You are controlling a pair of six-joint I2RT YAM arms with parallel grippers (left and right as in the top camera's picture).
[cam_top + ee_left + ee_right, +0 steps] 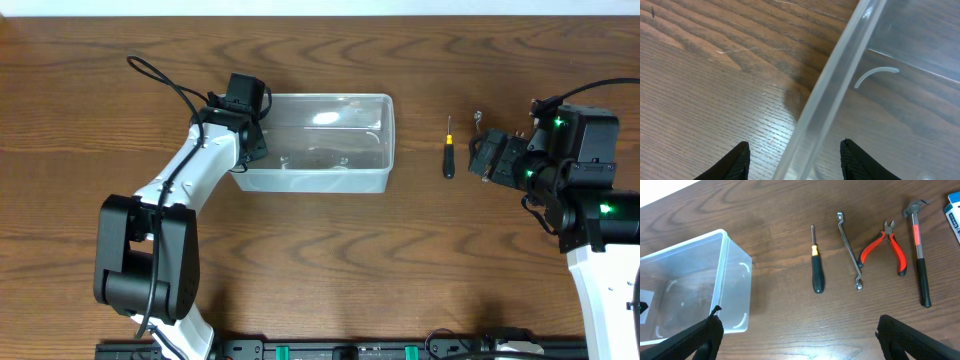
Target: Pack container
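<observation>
The clear plastic container stands left of the table's middle and looks empty. My left gripper is open at its left end, with one finger on each side of the end wall's rim; the fingertips do not touch it. My right gripper is open and empty, held above the tools on the right. In the right wrist view its fingers frame bare wood, with the container at the left.
Right of the container lie a black-handled screwdriver, a thin wrench, red-handled pliers and a hammer. A white-and-blue box sits at the far right edge. Overhead, only the screwdriver and bits of the other tools show.
</observation>
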